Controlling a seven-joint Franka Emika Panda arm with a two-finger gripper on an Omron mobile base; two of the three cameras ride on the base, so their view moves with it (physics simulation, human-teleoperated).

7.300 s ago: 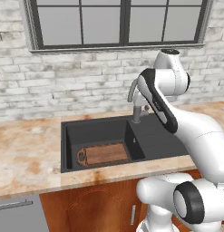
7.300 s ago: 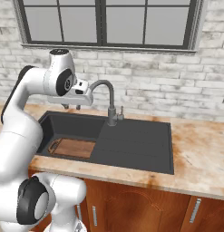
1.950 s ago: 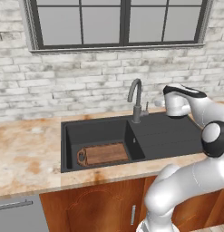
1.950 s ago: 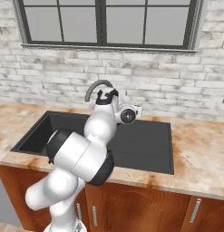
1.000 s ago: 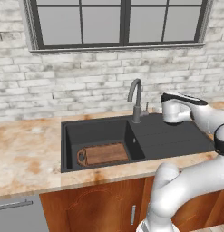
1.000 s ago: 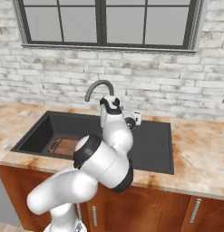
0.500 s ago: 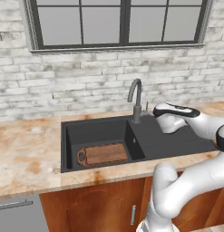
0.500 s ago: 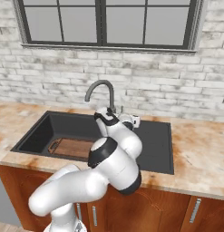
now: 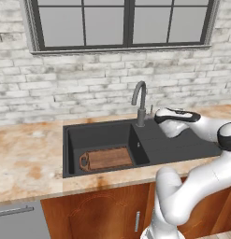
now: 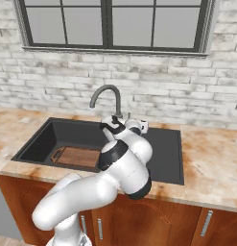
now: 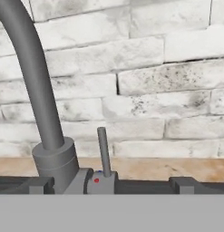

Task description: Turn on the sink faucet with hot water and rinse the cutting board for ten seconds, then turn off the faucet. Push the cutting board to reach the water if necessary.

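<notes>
The board (image 9: 109,158) lies flat on the bottom of the sink (image 9: 99,135), in the lower middle of the left base view; its looped handle points to the left of the frame. In the right base view the board (image 10: 79,156) is in the left middle, low in the basin, partly behind the white arm.

The faucet (image 9: 140,101) stands at the back edge of the sink, near the centre of the left base view, and its spout curves to the left over the basin. No stream comes from it in these views, and the board looks dry.

The end effector (image 9: 160,115) is just right of the faucet base in the left base view, over the flat part of the sink. In the hand view the two dark tips are far apart at the bottom, one at the lower left and one (image 11: 186,185) at the lower right, so the end effector is open and it holds nothing. Between them, in the lower middle of that view, the thin lever (image 11: 103,152) stands upright beside the thick faucet base. Neither of the tips touches the lever.

The counter (image 9: 28,163) around the sink is beige and orange stone, and a brick wall (image 10: 172,96) rises behind it.
</notes>
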